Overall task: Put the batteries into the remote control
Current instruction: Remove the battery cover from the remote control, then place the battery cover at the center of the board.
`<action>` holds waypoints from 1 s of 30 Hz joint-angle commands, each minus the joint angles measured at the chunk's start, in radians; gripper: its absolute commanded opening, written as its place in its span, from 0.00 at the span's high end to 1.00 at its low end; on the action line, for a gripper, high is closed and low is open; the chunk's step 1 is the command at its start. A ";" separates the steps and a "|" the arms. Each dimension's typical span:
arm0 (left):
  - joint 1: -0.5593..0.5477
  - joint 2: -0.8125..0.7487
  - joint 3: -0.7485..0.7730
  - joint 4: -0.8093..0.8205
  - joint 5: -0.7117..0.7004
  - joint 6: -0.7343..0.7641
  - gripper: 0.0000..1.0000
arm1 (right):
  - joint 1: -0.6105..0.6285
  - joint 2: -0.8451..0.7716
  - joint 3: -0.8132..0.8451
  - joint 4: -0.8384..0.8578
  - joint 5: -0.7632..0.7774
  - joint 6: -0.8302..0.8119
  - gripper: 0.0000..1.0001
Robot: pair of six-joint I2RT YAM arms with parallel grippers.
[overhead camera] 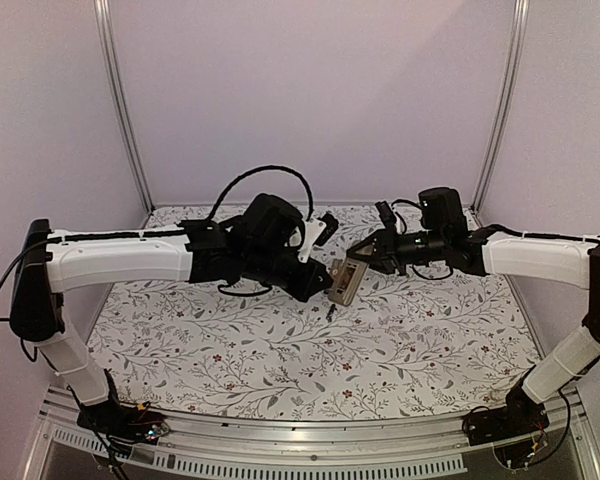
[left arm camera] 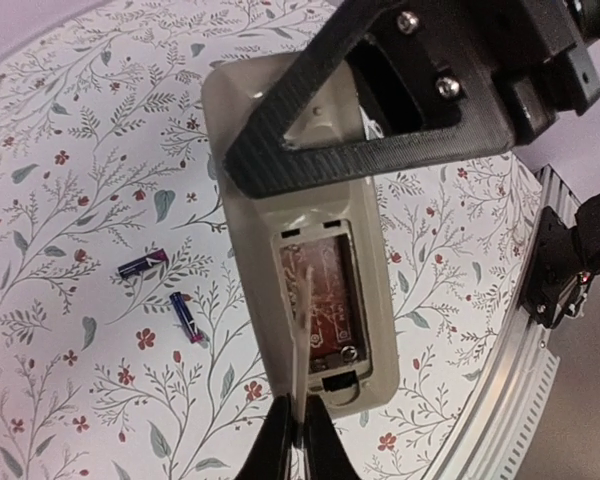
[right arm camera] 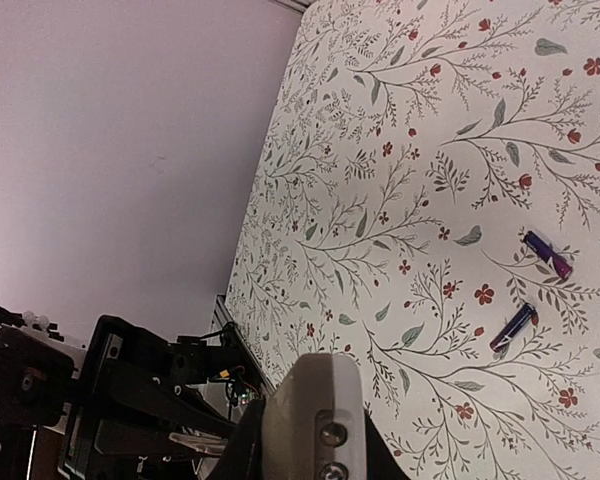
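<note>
The remote control [left arm camera: 375, 300] is held above the table with its tan-grey back up and its battery compartment [left arm camera: 322, 290] open and empty. My right gripper [overhead camera: 365, 260] is shut on the remote's far end; its black fingers [left arm camera: 380, 110] cross that end. The remote's end also shows between the jaws in the right wrist view [right arm camera: 315, 415]. My left gripper [left arm camera: 302, 418] is shut on the thin flat grey cover piece [left arm camera: 300, 335], seen edge-on beside the compartment. Two batteries [left arm camera: 143, 264] [left arm camera: 187, 316] lie on the floral cloth left of the remote, also in the right wrist view [right arm camera: 547, 253] [right arm camera: 513, 327].
The floral table cloth [overhead camera: 280, 350] covers the table. A metal rail [left arm camera: 520, 400] runs along the table's near edge. The left arm [right arm camera: 100, 400] fills the lower left of the right wrist view. Frame posts [overhead camera: 120, 100] stand at the back corners.
</note>
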 commanded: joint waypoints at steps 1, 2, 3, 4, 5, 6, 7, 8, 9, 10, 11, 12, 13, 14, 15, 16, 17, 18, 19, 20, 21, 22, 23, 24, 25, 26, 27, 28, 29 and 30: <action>0.026 -0.045 -0.026 -0.012 -0.044 0.003 0.94 | -0.016 -0.005 -0.017 0.020 -0.008 0.001 1.00; 0.032 -0.046 -0.035 -0.017 -0.051 -0.001 0.94 | -0.019 0.005 -0.019 0.014 -0.006 0.000 1.00; 0.041 -0.048 -0.046 -0.022 -0.059 -0.007 0.94 | -0.022 0.012 -0.023 0.010 0.001 -0.003 1.00; 0.056 -0.049 -0.057 -0.030 -0.062 -0.017 0.94 | -0.022 0.021 -0.026 0.003 0.004 -0.012 1.00; 0.068 -0.050 -0.072 -0.029 -0.060 -0.029 0.95 | -0.025 0.030 -0.030 0.003 0.006 -0.017 1.00; 0.081 -0.052 -0.089 -0.022 -0.054 -0.044 0.95 | -0.026 0.036 -0.035 0.003 0.008 -0.024 1.00; 0.093 -0.058 -0.112 -0.008 -0.047 -0.057 0.96 | -0.027 0.045 -0.038 0.004 0.005 -0.029 1.00; 0.103 -0.065 -0.133 0.007 -0.040 -0.070 0.97 | -0.026 0.051 -0.042 0.005 0.003 -0.033 1.00; 0.115 -0.070 -0.153 0.017 -0.035 -0.079 0.97 | -0.026 0.059 -0.046 0.006 0.002 -0.034 1.00; 0.126 -0.071 -0.169 0.021 -0.027 -0.089 0.98 | -0.026 0.061 -0.048 0.006 0.000 -0.037 1.00; 0.142 -0.066 -0.181 0.014 -0.020 -0.102 0.98 | -0.028 0.061 -0.050 0.006 -0.006 -0.044 1.00; 0.158 -0.057 -0.193 0.007 -0.012 -0.114 0.99 | -0.031 0.056 -0.051 0.007 -0.012 -0.050 1.00; 0.175 -0.049 -0.212 0.002 0.004 -0.120 0.99 | -0.033 0.052 -0.055 0.009 -0.019 -0.059 1.00; 0.189 -0.039 -0.224 -0.002 0.017 -0.126 0.99 | -0.037 0.042 -0.060 0.008 -0.029 -0.067 1.00; 0.202 -0.026 -0.231 -0.018 0.019 -0.128 0.99 | -0.043 0.029 -0.066 0.008 -0.038 -0.083 1.00; 0.215 -0.006 -0.236 -0.033 0.028 -0.130 0.98 | -0.049 0.020 -0.073 0.008 -0.049 -0.094 1.00; 0.231 0.010 -0.244 -0.042 0.045 -0.135 0.98 | -0.055 0.009 -0.078 0.008 -0.062 -0.101 1.00; 0.246 0.027 -0.250 -0.051 0.062 -0.146 0.98 | -0.062 0.000 -0.085 0.007 -0.078 -0.117 1.00; 0.266 0.044 -0.258 -0.054 0.081 -0.155 0.98 | -0.071 -0.014 -0.095 0.008 -0.089 -0.126 1.00; 0.279 0.057 -0.268 -0.048 0.107 -0.162 0.98 | -0.082 -0.023 -0.108 0.009 -0.098 -0.131 1.00; 0.289 0.072 -0.277 -0.038 0.129 -0.169 0.98 | -0.092 -0.035 -0.121 0.014 -0.111 -0.140 1.00; 0.298 0.086 -0.285 -0.030 0.146 -0.173 0.97 | -0.100 -0.052 -0.132 0.014 -0.120 -0.147 1.00; 0.306 0.100 -0.291 -0.026 0.162 -0.179 0.97 | -0.109 -0.063 -0.145 0.020 -0.129 -0.157 1.00; 0.313 0.113 -0.293 -0.024 0.176 -0.184 0.97 | -0.114 -0.080 -0.156 0.031 -0.146 -0.164 1.00; 0.320 0.126 -0.294 -0.023 0.185 -0.188 0.97 | -0.116 -0.091 -0.165 0.033 -0.155 -0.177 1.00; 0.326 0.138 -0.294 -0.026 0.190 -0.191 0.97 | -0.117 -0.112 -0.172 0.033 -0.163 -0.191 1.00; 0.332 0.148 -0.292 -0.028 0.193 -0.194 0.97 | -0.117 -0.125 -0.179 0.033 -0.170 -0.202 1.00; 0.336 0.156 -0.293 -0.030 0.194 -0.198 0.97 | -0.117 -0.141 -0.185 0.031 -0.172 -0.220 1.00; 0.342 0.164 -0.293 -0.033 0.196 -0.201 0.96 | -0.119 -0.159 -0.191 0.032 -0.175 -0.228 1.00; 0.346 0.170 -0.293 -0.037 0.196 -0.205 0.95 | -0.118 -0.167 -0.195 0.032 -0.182 -0.237 1.00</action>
